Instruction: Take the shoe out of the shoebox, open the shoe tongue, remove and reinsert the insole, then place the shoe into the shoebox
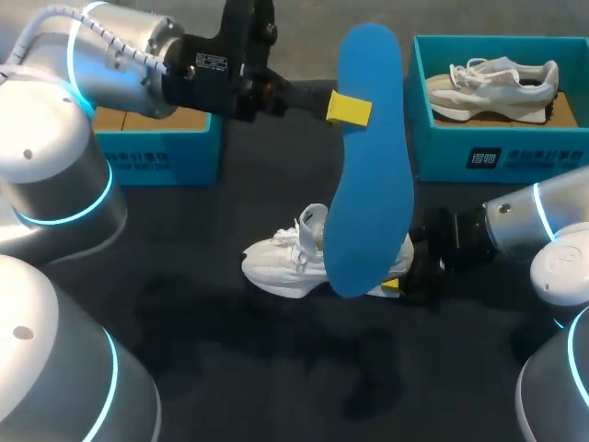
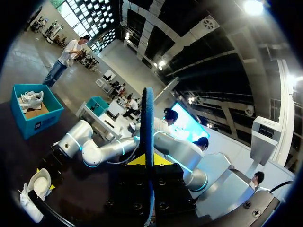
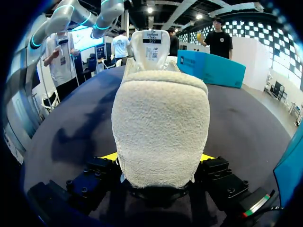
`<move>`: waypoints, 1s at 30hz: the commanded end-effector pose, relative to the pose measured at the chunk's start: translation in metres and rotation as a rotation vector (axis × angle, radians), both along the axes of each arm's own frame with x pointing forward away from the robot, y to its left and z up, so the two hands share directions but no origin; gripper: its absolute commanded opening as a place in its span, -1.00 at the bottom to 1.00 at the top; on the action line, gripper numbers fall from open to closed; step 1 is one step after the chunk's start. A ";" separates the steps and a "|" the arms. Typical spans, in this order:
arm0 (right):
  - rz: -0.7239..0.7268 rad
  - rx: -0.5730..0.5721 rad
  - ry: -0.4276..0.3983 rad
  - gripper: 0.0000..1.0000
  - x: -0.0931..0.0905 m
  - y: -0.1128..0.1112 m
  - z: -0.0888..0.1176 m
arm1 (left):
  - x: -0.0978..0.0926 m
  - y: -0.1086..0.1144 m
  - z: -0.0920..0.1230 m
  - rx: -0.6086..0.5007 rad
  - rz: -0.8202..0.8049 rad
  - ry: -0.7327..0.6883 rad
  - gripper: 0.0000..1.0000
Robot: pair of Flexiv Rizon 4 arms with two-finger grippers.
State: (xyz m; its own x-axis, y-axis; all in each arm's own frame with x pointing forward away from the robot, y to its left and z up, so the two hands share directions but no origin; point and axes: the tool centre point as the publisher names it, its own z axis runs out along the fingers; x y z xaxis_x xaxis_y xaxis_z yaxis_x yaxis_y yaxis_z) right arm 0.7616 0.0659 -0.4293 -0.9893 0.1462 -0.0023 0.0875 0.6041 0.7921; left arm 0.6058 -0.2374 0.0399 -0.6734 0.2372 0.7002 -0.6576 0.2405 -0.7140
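Head view: the blue insole (image 1: pixel 368 166) stood upright in the air, its lower end over the white shoe (image 1: pixel 285 262).
Left gripper (image 1: pixel 348 108): clamped on the insole's edge near its upper end.
Right gripper (image 3: pixel 158 158): closed on the shoe's heel, a yellow tip at either side.
Shoe: upright on the dark table (image 1: pixel 184 322), outside the shoebox (image 1: pixel 497 152).
Shoebox: a second shoe (image 1: pixel 497 85) lay inside.
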 end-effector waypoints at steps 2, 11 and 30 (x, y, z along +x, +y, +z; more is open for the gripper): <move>-0.002 -0.006 0.001 -0.64 0.000 0.003 -0.006 | 0.000 0.000 -0.001 0.000 0.001 0.000 -1.00; -0.002 -0.006 0.001 1.00 0.000 0.003 -0.006 | 0.000 0.000 -0.001 0.000 0.001 0.000 -1.00; -0.067 -0.299 0.049 1.00 -0.011 -0.021 0.032 | 0.000 0.000 -0.001 0.000 0.001 0.000 -1.00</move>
State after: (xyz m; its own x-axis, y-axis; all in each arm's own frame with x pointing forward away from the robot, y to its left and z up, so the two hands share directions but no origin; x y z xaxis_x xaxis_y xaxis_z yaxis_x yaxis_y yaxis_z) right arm 0.7558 0.0469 -0.4094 -0.9798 0.1997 -0.0075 0.1448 0.7357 0.6617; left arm 0.6058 -0.2374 0.0398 -0.6734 0.2372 0.7002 -0.6576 0.2405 -0.7139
